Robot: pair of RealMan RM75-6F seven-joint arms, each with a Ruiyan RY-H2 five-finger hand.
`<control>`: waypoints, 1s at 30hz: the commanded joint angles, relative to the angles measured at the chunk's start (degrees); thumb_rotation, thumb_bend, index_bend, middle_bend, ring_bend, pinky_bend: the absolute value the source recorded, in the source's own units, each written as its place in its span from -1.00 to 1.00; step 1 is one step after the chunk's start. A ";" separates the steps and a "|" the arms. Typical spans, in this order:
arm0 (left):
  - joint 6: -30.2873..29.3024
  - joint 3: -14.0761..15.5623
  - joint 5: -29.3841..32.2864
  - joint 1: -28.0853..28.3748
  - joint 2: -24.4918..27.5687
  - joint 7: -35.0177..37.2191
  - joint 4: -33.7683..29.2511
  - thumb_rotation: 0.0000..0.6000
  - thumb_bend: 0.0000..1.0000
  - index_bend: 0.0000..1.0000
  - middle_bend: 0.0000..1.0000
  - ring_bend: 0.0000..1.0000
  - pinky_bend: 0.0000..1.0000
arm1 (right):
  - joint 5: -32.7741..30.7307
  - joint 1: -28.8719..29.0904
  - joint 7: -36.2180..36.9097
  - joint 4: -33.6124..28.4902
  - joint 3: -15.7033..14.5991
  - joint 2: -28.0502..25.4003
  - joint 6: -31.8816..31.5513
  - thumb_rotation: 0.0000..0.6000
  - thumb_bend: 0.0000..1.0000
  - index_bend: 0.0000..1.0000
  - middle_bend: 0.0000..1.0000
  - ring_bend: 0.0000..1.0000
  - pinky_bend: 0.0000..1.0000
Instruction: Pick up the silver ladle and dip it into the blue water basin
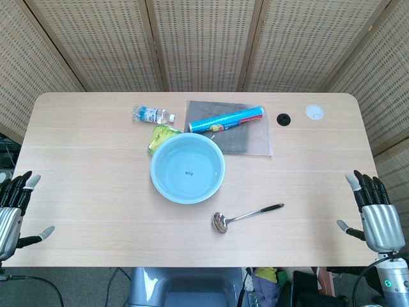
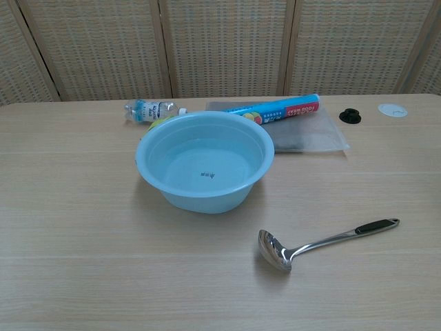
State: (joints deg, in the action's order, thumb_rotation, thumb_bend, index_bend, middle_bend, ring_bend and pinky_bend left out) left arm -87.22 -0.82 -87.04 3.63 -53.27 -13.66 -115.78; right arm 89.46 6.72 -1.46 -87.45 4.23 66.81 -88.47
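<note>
The silver ladle lies flat on the table, its bowl toward the left and its black handle end pointing right. Just behind it and to the left stands the blue water basin, upright, nothing in it but a small dark mark on its floor. My left hand hovers at the table's left front edge, fingers spread, holding nothing. Off the right front edge my right hand is also spread and empty. Both hands are far from the ladle. The chest view shows neither hand.
Behind the basin lie a small plastic bottle, a yellow-green packet, and a blue food wrap roll on a grey mat. A black grommet and a white cap sit at the back right.
</note>
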 commanded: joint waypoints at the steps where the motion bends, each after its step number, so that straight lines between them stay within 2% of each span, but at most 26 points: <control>1: 0.10 -0.13 0.24 0.04 0.01 0.08 -0.01 1.00 -1.00 -1.00 -1.00 -1.00 -1.00 | 0.19 0.12 -0.02 0.01 -0.17 -0.16 0.39 1.00 -1.00 -1.00 -1.00 -1.00 -1.00; 7: 0.77 -0.45 1.12 0.31 0.07 0.09 0.05 1.00 -1.00 -1.00 -1.00 -1.00 -1.00 | 1.57 2.56 2.56 0.01 -0.71 -0.95 4.50 1.00 -1.00 -1.00 -0.99 -1.00 -1.00; 8: 1.04 -0.56 1.43 0.47 -0.03 -0.11 0.05 1.00 -1.00 -1.00 -1.00 -1.00 -1.00 | 2.20 3.58 2.64 0.51 -0.52 -1.08 5.46 1.00 -1.00 -1.00 -0.93 -0.93 -1.00; 9: 1.39 -0.75 1.87 0.70 -0.17 -0.38 0.01 1.00 -1.00 -1.00 -1.00 -1.00 -1.00 | 3.09 5.04 2.53 1.53 -0.12 -0.99 6.55 1.00 -1.00 -1.00 -0.74 -0.72 -0.89; 11: 1.90 -1.07 2.67 1.05 -0.37 -0.83 -0.07 1.00 -1.00 -1.00 -1.00 -1.00 -1.00 | 4.32 7.51 3.73 3.01 0.09 -0.77 9.17 1.00 -1.00 -1.00 -0.24 -0.18 -0.33; 12: 2.12 -1.20 3.04 1.19 -0.46 -1.07 -0.13 1.00 -1.00 -1.00 -1.00 -1.00 -1.00 | 4.60 8.67 4.63 3.78 0.23 -0.67 10.49 1.00 -1.00 -1.00 0.04 0.11 0.17; 14: 2.49 -1.47 4.01 1.43 -0.67 -1.80 -0.21 1.00 -1.00 -1.00 -1.00 -1.00 -1.00 | 4.63 12.33 4.24 6.45 0.30 -0.31 16.30 1.00 -1.00 -1.00 0.37 0.45 0.79; 15: 2.55 -1.59 4.39 1.50 -0.77 -2.16 -0.26 1.00 -1.00 -1.00 -1.00 -1.00 -1.00 | 4.34 13.65 2.84 7.47 0.33 -0.07 18.68 1.00 -1.00 -1.00 0.52 0.62 0.95; 18: 2.70 -1.89 5.46 1.67 -1.19 -3.16 -0.29 1.00 -1.00 -1.00 -1.00 -1.00 -1.00 | 2.61 17.20 -0.92 7.70 -0.69 -0.17 27.49 1.00 -1.00 -0.87 0.75 0.83 1.00; 22: 3.38 -2.04 6.58 2.12 -2.04 -4.73 -0.10 1.00 -1.00 -1.00 -1.00 -1.00 -1.00 | 2.88 20.87 1.01 7.98 -2.33 0.79 34.45 1.00 -1.00 -0.70 0.81 0.88 1.00; 24: 3.84 -2.08 7.06 2.41 -2.39 -5.40 -0.09 1.00 -1.00 -1.00 -1.00 -1.00 -1.00 | 3.23 22.27 -0.65 9.12 -3.05 2.15 36.74 1.00 -1.00 -0.67 0.81 0.88 1.00; 30: 3.94 -2.32 7.85 2.80 -3.32 -7.14 0.07 1.00 -1.00 -1.00 -1.00 -1.00 -1.00 | 4.25 24.35 -3.50 11.47 -4.13 6.77 38.49 1.00 -1.00 -0.57 0.81 0.88 1.00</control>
State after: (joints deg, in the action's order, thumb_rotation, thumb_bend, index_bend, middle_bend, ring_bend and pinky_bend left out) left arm -83.30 -3.10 -79.27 6.38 -56.50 -20.72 -115.76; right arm 93.16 30.18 -3.55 -77.11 0.73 71.98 -50.63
